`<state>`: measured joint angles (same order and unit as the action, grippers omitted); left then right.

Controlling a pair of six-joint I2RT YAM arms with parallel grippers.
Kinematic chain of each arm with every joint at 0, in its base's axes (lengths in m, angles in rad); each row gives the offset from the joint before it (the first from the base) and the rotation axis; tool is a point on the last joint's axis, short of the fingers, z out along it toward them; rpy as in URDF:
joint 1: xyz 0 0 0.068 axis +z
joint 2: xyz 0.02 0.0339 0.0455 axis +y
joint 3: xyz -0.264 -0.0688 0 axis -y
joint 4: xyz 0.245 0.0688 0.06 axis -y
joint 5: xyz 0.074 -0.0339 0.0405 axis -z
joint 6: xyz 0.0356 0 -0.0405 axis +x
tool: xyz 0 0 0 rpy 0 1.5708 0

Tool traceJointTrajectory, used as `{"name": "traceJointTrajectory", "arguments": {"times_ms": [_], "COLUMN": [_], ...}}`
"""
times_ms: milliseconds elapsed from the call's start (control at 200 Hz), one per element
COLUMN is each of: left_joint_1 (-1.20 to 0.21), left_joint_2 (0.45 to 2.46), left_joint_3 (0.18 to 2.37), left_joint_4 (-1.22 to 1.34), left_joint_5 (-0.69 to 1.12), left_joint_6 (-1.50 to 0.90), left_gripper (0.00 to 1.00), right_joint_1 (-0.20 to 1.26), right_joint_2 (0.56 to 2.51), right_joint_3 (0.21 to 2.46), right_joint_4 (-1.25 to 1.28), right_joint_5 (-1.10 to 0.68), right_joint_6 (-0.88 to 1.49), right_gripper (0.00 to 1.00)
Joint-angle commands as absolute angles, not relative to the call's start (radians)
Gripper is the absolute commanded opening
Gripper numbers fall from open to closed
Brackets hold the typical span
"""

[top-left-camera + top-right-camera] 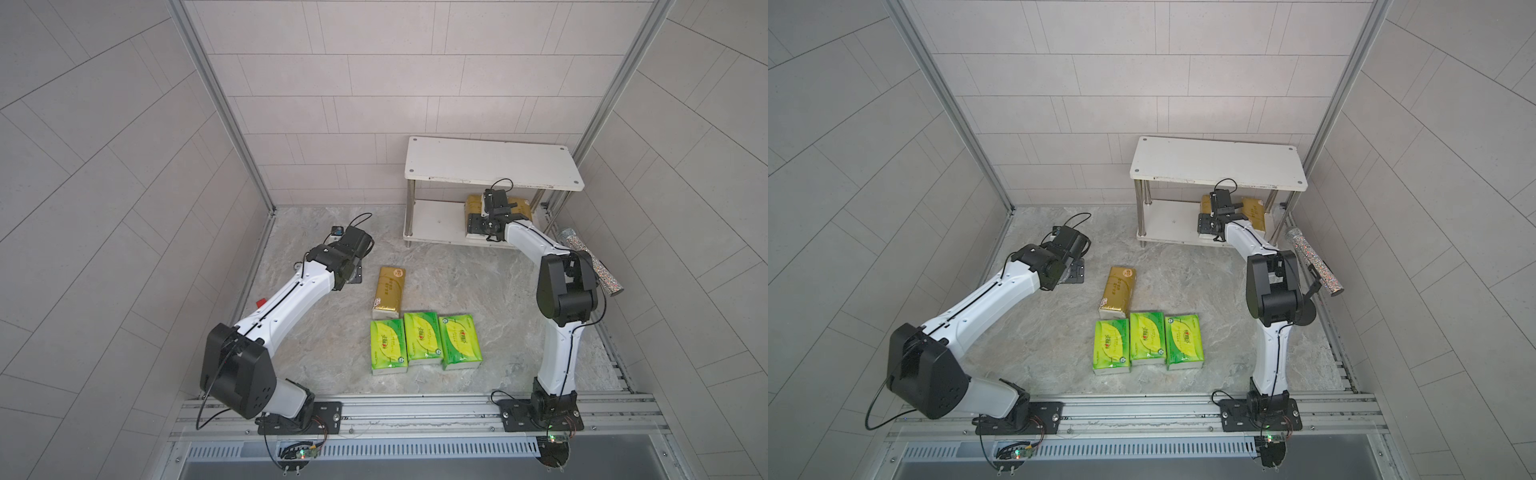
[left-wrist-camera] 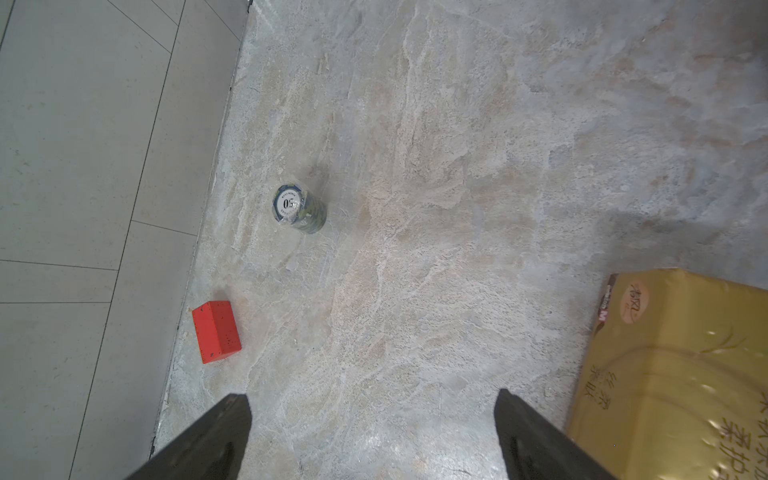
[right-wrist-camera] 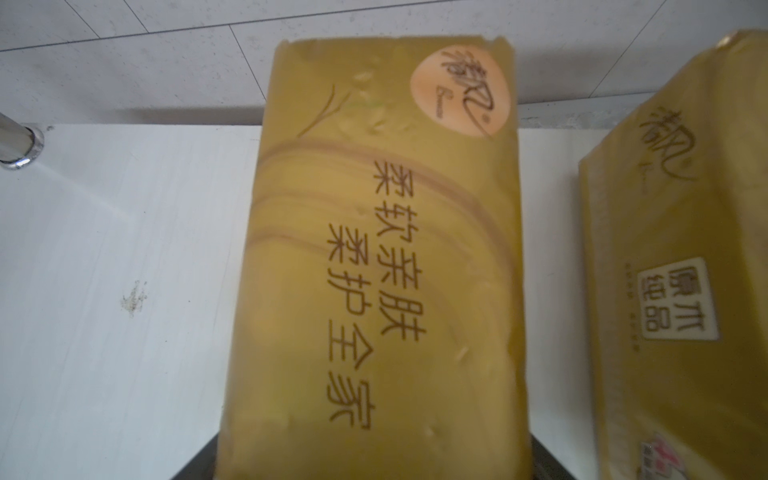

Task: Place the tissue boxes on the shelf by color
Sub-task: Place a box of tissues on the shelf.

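Gold pack (image 3: 374,257), shiny, brown script, flat on shelf (image 1: 434,222) lower board beside 2nd gold pack (image 3: 681,291). R jaws straddle it; I can't tell if clamped. L jaws wide apart. Green packs (image 1: 422,343) on table (image 1: 478,291).

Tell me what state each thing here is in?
Left gripper: open, holding nothing.
Right gripper: jaws around the first gold tissue pack, grip unclear.
First gold tissue pack: on the lower board of the shelf.
Second gold tissue pack: flat beside it.
Third gold tissue pack: flat on the table.
Green tissue packs: flat on the table, side by side.
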<state>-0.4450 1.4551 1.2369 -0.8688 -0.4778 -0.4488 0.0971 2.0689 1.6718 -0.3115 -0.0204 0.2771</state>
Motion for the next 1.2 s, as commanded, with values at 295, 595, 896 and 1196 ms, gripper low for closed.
{"name": "traceJointTrajectory", "arguments": {"times_ms": [295, 595, 896, 1196], "left_joint_1": [-0.436, -0.436, -0.436, -0.436], "left_joint_2": [1.454, 1.446, 1.429, 1.417], "left_joint_3": [1.250, 1.250, 1.244, 1.240], "left_joint_4": [-0.883, -0.885, -0.888, -0.888], "left_joint_5": [-0.498, -0.495, -0.491, -0.491], "left_joint_6": [-0.458, -0.459, -0.460, -0.459], "left_gripper": [1.00, 1.00, 1.00, 1.00], "right_joint_1": [0.094, 0.096, 0.096, 0.096], "right_joint_2": [2.090, 2.064, 2.014, 2.008], "right_joint_3": [1.691, 1.684, 1.679, 1.662], "right_joint_4": [-0.357, -0.367, -0.372, -0.366], "right_joint_5": [-0.043, -0.032, -0.032, -0.060], "right_joint_6": [0.279, 0.278, 0.293, 0.337], "right_gripper": [0.82, 0.95, 1.00, 0.92]}}
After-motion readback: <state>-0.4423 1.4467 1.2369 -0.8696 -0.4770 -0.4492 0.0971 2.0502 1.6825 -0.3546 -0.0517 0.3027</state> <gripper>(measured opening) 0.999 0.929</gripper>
